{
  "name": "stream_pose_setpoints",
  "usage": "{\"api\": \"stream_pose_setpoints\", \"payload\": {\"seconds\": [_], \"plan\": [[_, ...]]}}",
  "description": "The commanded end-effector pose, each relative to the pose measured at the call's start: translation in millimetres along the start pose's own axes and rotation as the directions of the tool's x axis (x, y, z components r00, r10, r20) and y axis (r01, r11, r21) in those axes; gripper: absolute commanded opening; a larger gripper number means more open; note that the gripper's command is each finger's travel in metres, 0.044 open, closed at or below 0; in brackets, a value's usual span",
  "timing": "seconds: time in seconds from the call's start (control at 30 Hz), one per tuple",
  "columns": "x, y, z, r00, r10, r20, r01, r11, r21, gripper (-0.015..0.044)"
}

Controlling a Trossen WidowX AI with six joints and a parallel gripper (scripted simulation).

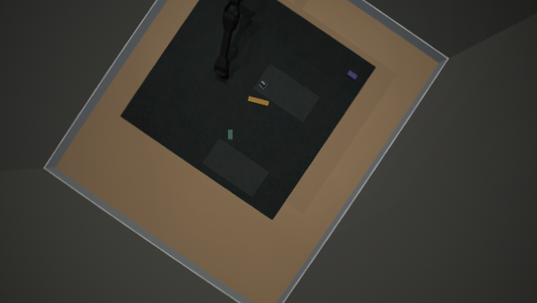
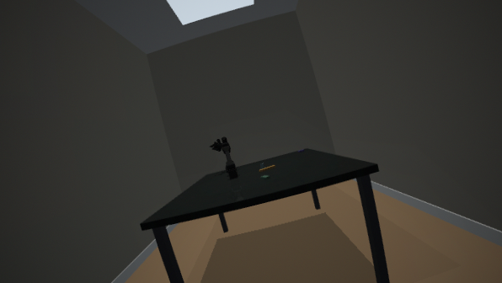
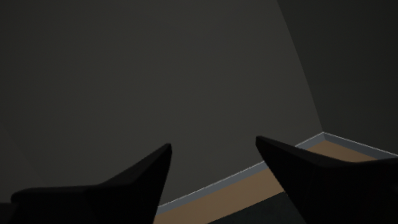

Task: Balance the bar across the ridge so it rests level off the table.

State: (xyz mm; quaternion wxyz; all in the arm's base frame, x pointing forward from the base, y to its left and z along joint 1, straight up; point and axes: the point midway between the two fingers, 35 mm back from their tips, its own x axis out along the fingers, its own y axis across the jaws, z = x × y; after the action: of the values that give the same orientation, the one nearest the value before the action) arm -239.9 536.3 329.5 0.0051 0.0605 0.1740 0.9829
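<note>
The gripper (image 1: 222,76) (image 2: 211,146) (image 3: 213,144) hung open, high up; the orange bar (image 1: 258,101) (image 2: 267,168) (easily spotted) lay well apart on the surface (image 1: 180,99) (image 2: 295,174) (image 3: 262,211).

The table top (image 1: 180,104) (image 2: 269,181) was near-black, with two plain dark grey rectangles reflected on it. The bar (image 1: 258,101) (image 2: 267,168) was solid orange. One small block (image 1: 230,134) (image 2: 264,177) was muted green, another block (image 1: 352,75) (image 2: 301,151) purple. The arm (image 1: 226,41) (image 2: 228,157) was black. The floor (image 1: 113,180) (image 2: 274,248) (image 3: 235,192) was tan, edged in grey; the walls (image 1: 473,158) (image 2: 236,84) (image 3: 150,75) were dark grey-brown.
</note>
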Motion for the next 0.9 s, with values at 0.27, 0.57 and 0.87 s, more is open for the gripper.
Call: {"api": "stream_pose_setpoints", "payload": {"seconds": [0.27, 0.57, 0.87], "plan": [[-42, -23, 16, 0.987, -0.144, 0.066, 0.141, 0.989, 0.049, 0.0315], [-113, -51, 32, 0.920, -0.366, 0.140, 0.349, 0.927, 0.134, 0.0315], [-183, -62, 39, 0.828, -0.536, 0.164, 0.505, 0.841, 0.195, 0.0315]]}}
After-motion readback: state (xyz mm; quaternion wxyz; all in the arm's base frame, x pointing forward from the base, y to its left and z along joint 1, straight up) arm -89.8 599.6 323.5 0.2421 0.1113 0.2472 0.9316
